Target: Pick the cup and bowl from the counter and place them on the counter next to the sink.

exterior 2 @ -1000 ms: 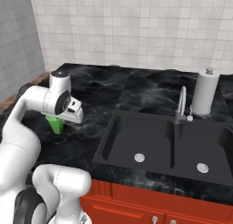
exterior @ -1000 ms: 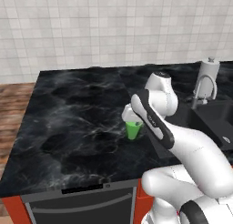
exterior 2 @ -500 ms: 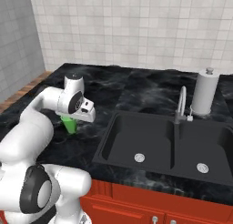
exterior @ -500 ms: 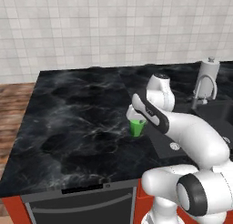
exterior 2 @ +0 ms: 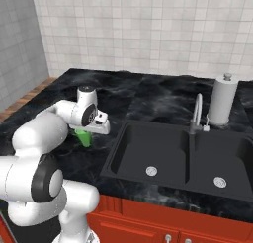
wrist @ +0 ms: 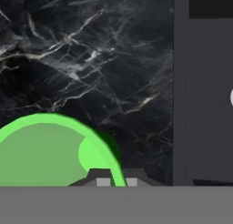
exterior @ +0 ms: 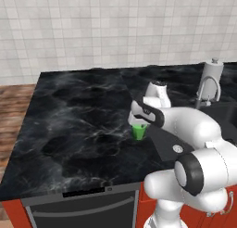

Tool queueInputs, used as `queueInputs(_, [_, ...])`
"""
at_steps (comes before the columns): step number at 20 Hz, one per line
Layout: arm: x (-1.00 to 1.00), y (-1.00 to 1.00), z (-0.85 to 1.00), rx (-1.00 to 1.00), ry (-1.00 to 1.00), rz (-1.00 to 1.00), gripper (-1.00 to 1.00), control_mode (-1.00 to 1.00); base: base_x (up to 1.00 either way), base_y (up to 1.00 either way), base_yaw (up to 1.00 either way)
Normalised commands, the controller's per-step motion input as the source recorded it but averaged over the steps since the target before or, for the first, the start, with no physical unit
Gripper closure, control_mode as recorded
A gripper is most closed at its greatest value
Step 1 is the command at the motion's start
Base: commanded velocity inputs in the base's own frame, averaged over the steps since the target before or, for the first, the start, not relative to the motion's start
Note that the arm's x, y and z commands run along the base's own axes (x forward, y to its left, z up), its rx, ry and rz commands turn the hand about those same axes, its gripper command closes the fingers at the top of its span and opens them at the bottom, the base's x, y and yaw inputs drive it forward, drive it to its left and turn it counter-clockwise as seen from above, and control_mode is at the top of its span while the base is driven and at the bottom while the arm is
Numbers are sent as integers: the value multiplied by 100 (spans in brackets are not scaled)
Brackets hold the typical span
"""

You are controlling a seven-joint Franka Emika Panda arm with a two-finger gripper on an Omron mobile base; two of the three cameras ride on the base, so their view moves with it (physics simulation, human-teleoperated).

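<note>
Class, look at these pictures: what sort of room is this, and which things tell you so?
A rendered kitchen, most likely: a black double sink with a faucet, a marble counter over red cabinets, and a tiled wall.

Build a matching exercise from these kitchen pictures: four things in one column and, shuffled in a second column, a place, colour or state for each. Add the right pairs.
Things
1. cup
2. sink
3. paper towel roll
4. gripper

Descriptions
A. black, with two basins and round metal drains
B. shut on the rim of a bright green thing
C. bright green, hanging under the robot's hand over the counter
D. pale and upright, behind the faucet

Right pairs: 1-C, 2-A, 3-D, 4-B
</note>
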Motion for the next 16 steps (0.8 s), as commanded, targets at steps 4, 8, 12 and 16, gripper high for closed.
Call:
queueInputs(4, [9, -10, -49, -5, 0, 0, 100, -100, 0, 0, 0])
queueInputs(8, [3, -9, -52, -3, 0, 0, 100, -100, 0, 0, 0])
queueInputs(12, [1, -4, -45, -3, 0, 0, 100, -100, 0, 0, 0])
queueInputs(16, [0, -7, -41, -2, 0, 0, 100, -100, 0, 0, 0])
